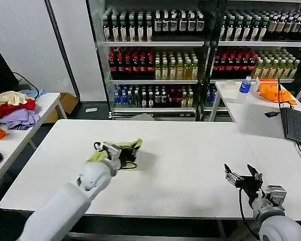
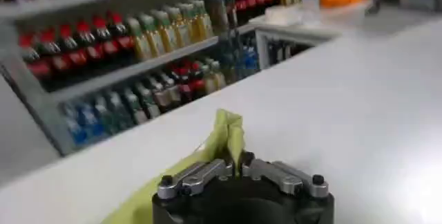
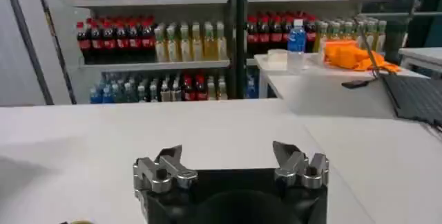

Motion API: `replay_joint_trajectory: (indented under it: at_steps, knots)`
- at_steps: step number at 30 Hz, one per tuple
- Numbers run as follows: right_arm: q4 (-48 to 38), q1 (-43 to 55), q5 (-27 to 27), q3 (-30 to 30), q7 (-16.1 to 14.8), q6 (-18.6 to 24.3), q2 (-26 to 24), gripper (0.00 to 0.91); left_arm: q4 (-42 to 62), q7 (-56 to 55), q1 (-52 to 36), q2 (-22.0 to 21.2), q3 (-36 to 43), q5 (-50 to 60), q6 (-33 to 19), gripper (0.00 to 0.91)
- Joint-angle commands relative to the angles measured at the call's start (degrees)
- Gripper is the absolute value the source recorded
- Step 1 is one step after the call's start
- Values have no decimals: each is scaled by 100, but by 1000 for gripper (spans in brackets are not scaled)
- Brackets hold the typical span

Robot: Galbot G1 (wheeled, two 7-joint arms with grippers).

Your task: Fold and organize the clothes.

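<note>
Lime T-shirt (image 1: 121, 150) over table (image 1: 190, 165) partly hidden behind left gripper (image 1: 121, 153); fold state unreadable; bottle labels on shelves (image 1: 155, 44) illegible.

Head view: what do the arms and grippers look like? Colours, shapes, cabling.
Both arms are smooth white shells with rounded, ball-like joints. The left gripper and right gripper have black bodies with silver-grey metal linkage fingers fixed by dark screws. A thin black cable runs along the right wrist. No markings visible.

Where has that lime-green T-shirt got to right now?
In the head view the lime T-shirt hangs over the white table, left of centre, pinched in the left gripper.
</note>
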Motion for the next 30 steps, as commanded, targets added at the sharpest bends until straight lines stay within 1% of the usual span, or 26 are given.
replay_joint_trajectory:
  at_steps: [1, 4, 8, 11, 13, 16, 20, 21, 23, 26, 30]
  knots:
    - [-55, 71, 3, -51, -14, 0, -23, 907, 617, -178, -478, -1015, 392, -1341, -173, 907]
    - [-86, 179, 11, -109, -45, -3, -36, 907, 376, 5, -306, -949, 420, -1220, -257, 907]
    - [-163, 402, 45, -268, -67, 5, -26, 907, -234, 81, 39, -758, 201, -1412, -388, 907]
    - [-259, 619, 77, -451, -81, 43, -11, 907, -652, 118, 335, -528, -197, -1650, -460, 907]
    - [-344, 846, 124, -613, -79, 57, 9, 907, -940, 138, 563, -297, -528, -1691, -479, 907]
    - [-562, 1311, 209, -1130, -22, 48, 92, 907, -1202, 73, 941, 39, -1072, -1635, -519, 907]
    - [-1183, 2165, 409, -1975, 144, 0, 322, 907, -1334, -195, 1407, 440, -1625, -1516, -646, 907]
    - [-1290, 2303, 451, -2083, 175, -12, 379, 907, -1337, -220, 1470, 478, -1688, -1472, -651, 907]
    - [-1714, 2864, 590, -2517, 264, -38, 557, 907, -1374, -278, 1643, 576, -1866, -1456, -657, 907]
    - [-2380, 3539, 982, -2900, 474, -102, 884, 907, -1460, -329, 1916, 632, -2182, -1425, -652, 907]
    - [-2899, 3953, 1148, -3177, 530, -169, 1210, 907, -1524, -372, 2153, 617, -2380, -1424, -643, 907]
